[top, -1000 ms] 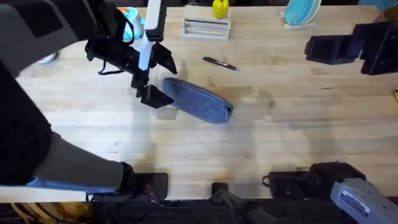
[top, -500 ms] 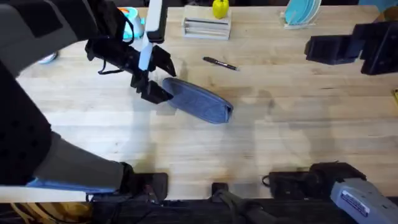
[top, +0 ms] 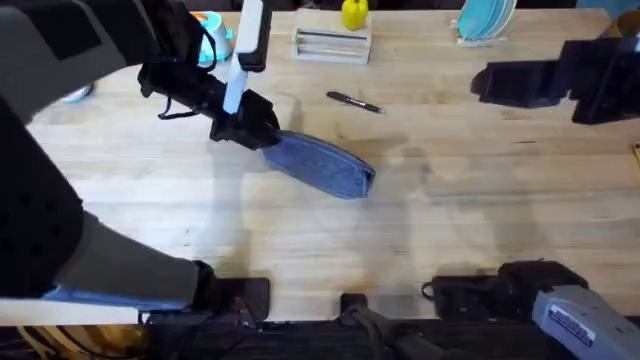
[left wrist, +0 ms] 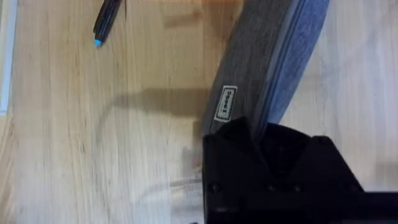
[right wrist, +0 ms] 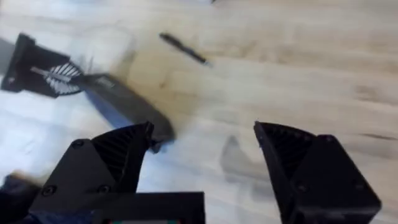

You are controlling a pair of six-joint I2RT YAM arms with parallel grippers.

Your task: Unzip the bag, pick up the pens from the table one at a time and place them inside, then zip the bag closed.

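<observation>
Lying slantwise near the middle of the table (top: 480, 220), the bag (top: 325, 167) runs from about ten o'clock down to four o'clock in the overhead view, a long rounded pouch of blue-grey, denim-like cloth. The left gripper (top: 250, 128) sits on its ten-o'clock end, clenched on the bag. The left wrist view adds what the overhead cannot: the black fingers (left wrist: 233, 140) meet over the pouch's end, a small pale label (left wrist: 227, 103) is stitched to the grey side panel, and a ribbed seam line runs along the pouch's length. Whether the zip is open cannot be told.

One pen (top: 354, 101) rests on the wood at about one o'clock from the bag, well apart from it, thin and dark. The left wrist view shows its tip as bright blue (left wrist: 97, 42), a detail too small to see from overhead.

The right gripper (top: 500, 82) hangs at the table's three o'clock side, far from the bag. Its own wrist view shows the two ridged black fingers (right wrist: 118, 152) released and spread wide, holding nothing, with the bag and the left gripper farther off to the left.

The tabletop is pale butcher-block with long plank seams and fine grain. At the far twelve o'clock edge stand a small slatted wooden rack (top: 331, 43) and a yellow object (top: 354, 13).
</observation>
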